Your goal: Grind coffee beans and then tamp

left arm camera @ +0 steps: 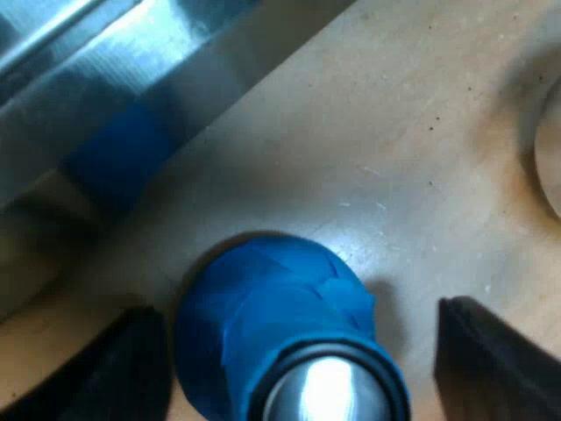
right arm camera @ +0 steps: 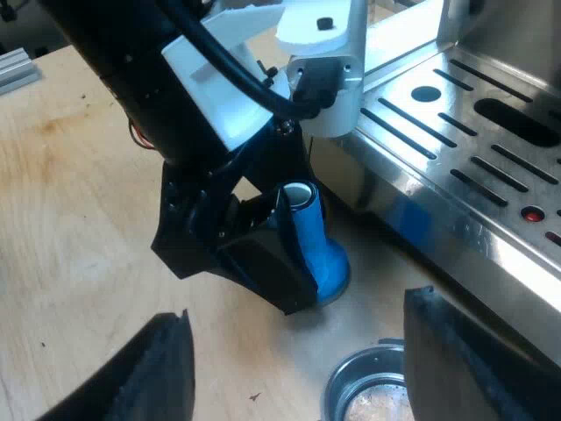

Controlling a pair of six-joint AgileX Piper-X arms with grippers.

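Observation:
A blue tamper point(left arm camera: 272, 316) with a shiny metal top stands upright on the wooden table, close to the espresso machine's steel base point(left arm camera: 105, 96). My left gripper point(left arm camera: 302, 368) is open, one black finger on each side of the tamper, with a gap showing at one side. From the right wrist view the left gripper point(right arm camera: 263, 254) reaches down around the tamper point(right arm camera: 314, 246) beside the machine's slotted drip tray point(right arm camera: 456, 132). My right gripper point(right arm camera: 298, 368) is open with its fingers wide apart. The metal holder's basket point(right arm camera: 368, 390), empty inside, lies just beyond them.
Bare wooden table point(right arm camera: 79, 219) stretches away from the machine. The left arm's black and white body point(right arm camera: 202, 79) rises over the tamper. A pale round edge point(left arm camera: 550, 167) shows on the table beyond the tamper. A red dot point(right arm camera: 532, 213) sits on the drip tray.

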